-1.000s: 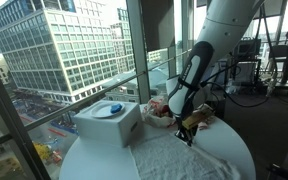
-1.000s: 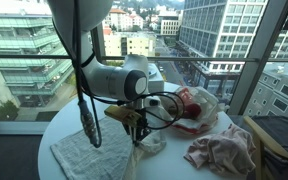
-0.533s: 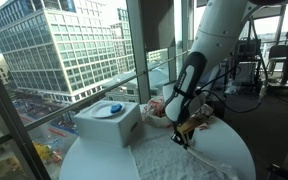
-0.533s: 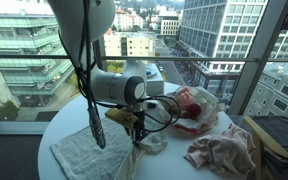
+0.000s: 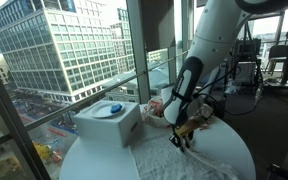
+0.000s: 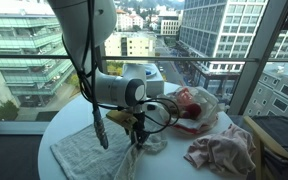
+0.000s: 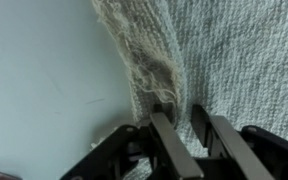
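Pale grey woven cloth towel [image 7: 229, 60] [image 6: 82, 152] spread on white round table [image 6: 64, 118]; flat mostly, frayed edge bunched into ridge.

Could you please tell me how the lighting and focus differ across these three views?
In both exterior views, daylight through the window backlights the table, with mild softness throughout; in the wrist view, the end effector looms dark and blurred up close, while the towel weave is evenly lit and sharper.
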`<action>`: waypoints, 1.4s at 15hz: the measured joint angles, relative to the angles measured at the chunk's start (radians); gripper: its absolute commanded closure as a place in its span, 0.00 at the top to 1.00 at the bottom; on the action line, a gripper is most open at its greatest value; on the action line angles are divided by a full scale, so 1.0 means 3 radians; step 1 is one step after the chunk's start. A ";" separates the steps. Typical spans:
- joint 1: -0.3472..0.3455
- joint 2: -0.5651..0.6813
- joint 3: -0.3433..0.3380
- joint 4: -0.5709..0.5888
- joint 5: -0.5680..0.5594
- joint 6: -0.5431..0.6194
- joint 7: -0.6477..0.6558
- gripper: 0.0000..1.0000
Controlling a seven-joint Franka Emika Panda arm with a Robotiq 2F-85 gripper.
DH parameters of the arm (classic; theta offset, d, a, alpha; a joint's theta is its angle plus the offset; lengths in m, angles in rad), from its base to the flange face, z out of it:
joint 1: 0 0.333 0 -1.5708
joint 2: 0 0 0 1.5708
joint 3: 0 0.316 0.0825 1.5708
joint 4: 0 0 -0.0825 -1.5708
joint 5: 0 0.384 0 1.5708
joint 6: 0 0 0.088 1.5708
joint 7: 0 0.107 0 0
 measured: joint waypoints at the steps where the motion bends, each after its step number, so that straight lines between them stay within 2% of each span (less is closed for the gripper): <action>1: 0.0000 -0.0006 -0.0002 0.0000 0.0001 0.0001 0.0003 0.75; 4: -0.0010 -0.0064 -0.0007 -0.0025 0.0009 0.0002 0.0004 0.97; 5: -0.0018 -0.0100 -0.0011 -0.0054 0.0010 0.0002 0.0004 1.00; 9: -0.0076 -0.0339 -0.0027 -0.0321 0.0010 0.0002 -0.0002 1.00; 14: -0.0138 -0.0668 -0.0040 -0.0878 0.0006 0.0073 -0.0011 1.00; 21: -0.0184 -0.0923 -0.0022 -0.1495 0.0022 0.0221 -0.0029 1.00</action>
